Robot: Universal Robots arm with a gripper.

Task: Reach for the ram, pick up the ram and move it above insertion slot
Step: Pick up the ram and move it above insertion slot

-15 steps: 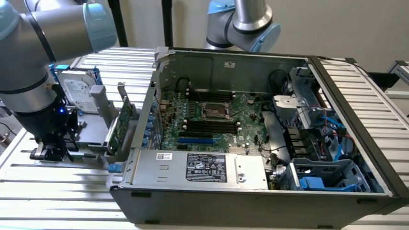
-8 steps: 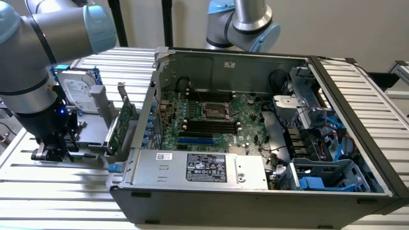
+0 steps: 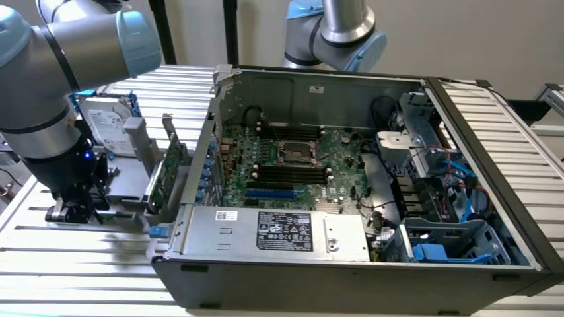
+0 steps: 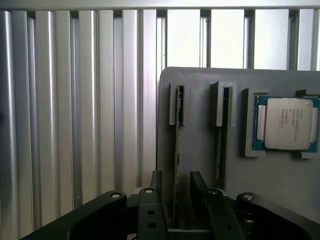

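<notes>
in the exterior view the arm (image 3: 53, 99) comes down at the end of the gray holder (image 3: 128, 185) toward the exterior view's left, with the gripper (image 3: 75, 208) low against the holder's edge, just above the slatted metal table (image 3: 88, 264) on which the holder lies. on the holder, behind the gripper, a silver hard drive (image 3: 105, 125) with blue rails stands upright, and at the holder's side toward the exterior view's right a green expansion card (image 3: 166, 175) stands on edge. directly beside that side of the holder sits the open computer case (image 3: 308, 281), its motherboard (image 3: 300, 158) exposed and a power supply (image 3: 273, 231) along its near wall; a second arm (image 3: 339, 33) hangs well beyond the holder, behind the case. in the wrist view the ram (image 4: 177, 145) stands edge-on in a narrow slot of the gray holder (image 4: 195, 100), near the holder's edge that borders the bare table slats (image 4: 75, 100). the gripper (image 4: 176, 175) straddles it: one of the fingers (image 4: 156, 185) sits on each flat side of the ram, and a thin gap shows on both sides, so the fingers are spread and not clamping it. farther into the holder is a second slot of the same kind, and past that a recess holding a cpu (image 4: 289, 122).
</notes>
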